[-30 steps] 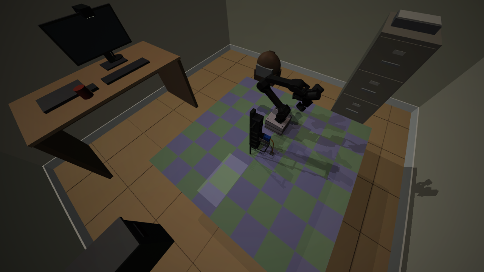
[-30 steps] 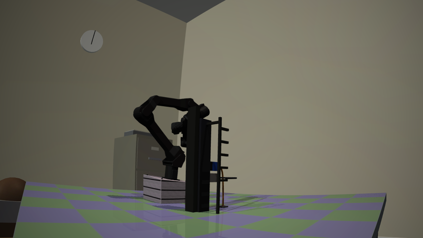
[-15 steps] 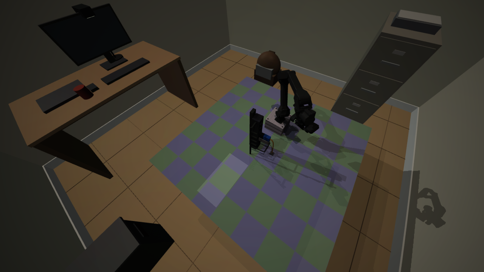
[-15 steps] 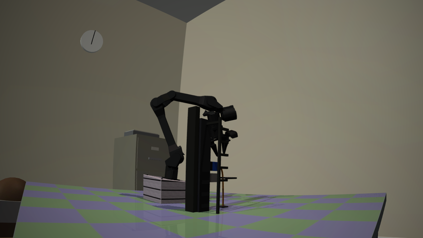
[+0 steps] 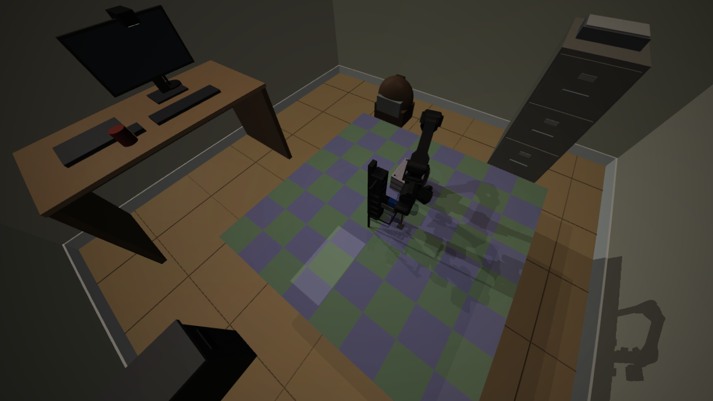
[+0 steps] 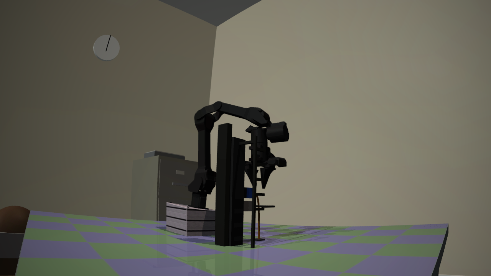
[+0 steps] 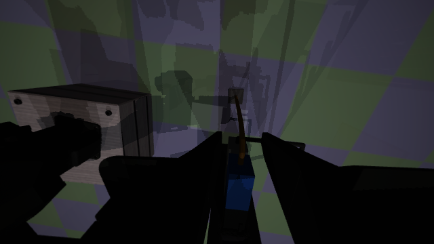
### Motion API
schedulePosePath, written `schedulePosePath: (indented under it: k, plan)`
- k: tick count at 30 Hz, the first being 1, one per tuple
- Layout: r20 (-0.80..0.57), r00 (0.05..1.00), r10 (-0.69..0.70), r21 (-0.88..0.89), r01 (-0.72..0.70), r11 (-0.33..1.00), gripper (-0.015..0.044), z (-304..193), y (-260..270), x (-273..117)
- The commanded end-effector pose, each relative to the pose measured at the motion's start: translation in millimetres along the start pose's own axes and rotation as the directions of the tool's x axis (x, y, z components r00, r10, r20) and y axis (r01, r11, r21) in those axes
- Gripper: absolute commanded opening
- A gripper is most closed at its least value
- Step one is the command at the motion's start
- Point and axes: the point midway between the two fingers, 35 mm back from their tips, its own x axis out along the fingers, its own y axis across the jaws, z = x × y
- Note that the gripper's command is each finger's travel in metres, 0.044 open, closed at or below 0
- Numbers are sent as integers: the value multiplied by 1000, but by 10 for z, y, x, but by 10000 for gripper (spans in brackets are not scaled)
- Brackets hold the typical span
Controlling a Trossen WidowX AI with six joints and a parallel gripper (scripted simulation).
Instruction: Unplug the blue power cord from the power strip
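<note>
Dim, low-contrast light is filling the room in all 3 views. In the top view, a brighter patch is glowing on the checkered mat (image 5: 328, 262), while overlapping soft shadows of the arm are spreading right across the mat and a hard arm silhouette is falling on the right wall (image 5: 635, 338). The exterior view is showing the arm (image 6: 236, 115) and the strip stand (image 6: 224, 185) as near-black shapes against evenly lit beige walls, with faint reflections shining on the mat. The wrist view is running darkest: the gripper (image 7: 241, 146) fingers are reading as featureless black, and the blue plug (image 7: 240, 190), orange cable and mat are catching colour. Edges are looking slightly jagged, not blurred.
</note>
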Motion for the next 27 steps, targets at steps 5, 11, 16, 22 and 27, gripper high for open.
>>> schedulePosePath:
  k: [5,11,16,22,27]
  plan:
    - [-29,1000,6,64,-4,998,160,-118,-49,4]
    - [-30,1000,6,64,-4,998,160,-148,-46,3]
    - [-31,1000,6,64,-4,998,160,-231,-46,1]
    - [-32,999,6,64,-4,998,160,-331,-42,-1]
    - [-33,999,6,64,-4,998,160,-414,-35,-4]
